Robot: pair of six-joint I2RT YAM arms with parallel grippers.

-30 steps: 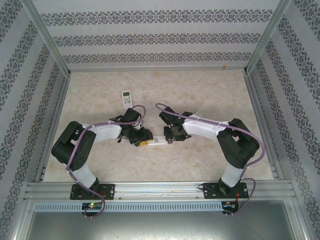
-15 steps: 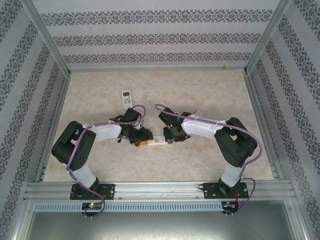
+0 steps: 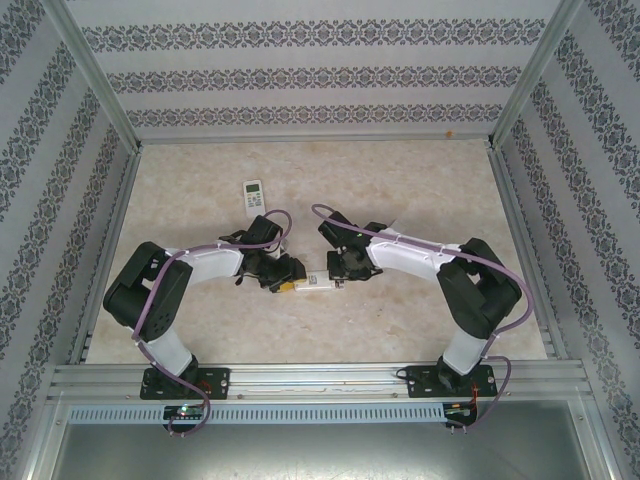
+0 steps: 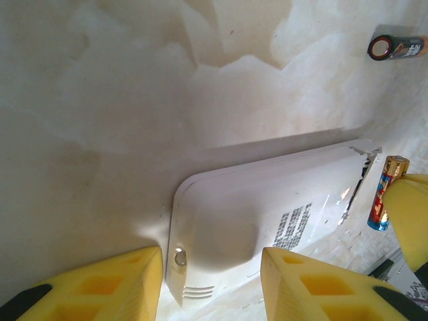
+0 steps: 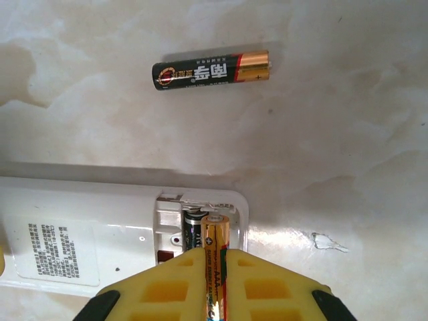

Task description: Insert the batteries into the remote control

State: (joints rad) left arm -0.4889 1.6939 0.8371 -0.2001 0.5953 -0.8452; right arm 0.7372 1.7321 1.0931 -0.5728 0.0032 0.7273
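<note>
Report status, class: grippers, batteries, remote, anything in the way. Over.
Left gripper clamps remote. Right gripper pinches battery at open bay, one cell seated. Spare battery lies apart on table; path looks clear.

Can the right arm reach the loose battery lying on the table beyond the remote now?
Probably not yet: the right hand is shut on another battery at the open compartment of the remote. Nothing blocks the loose battery; bare table surrounds it.
</note>
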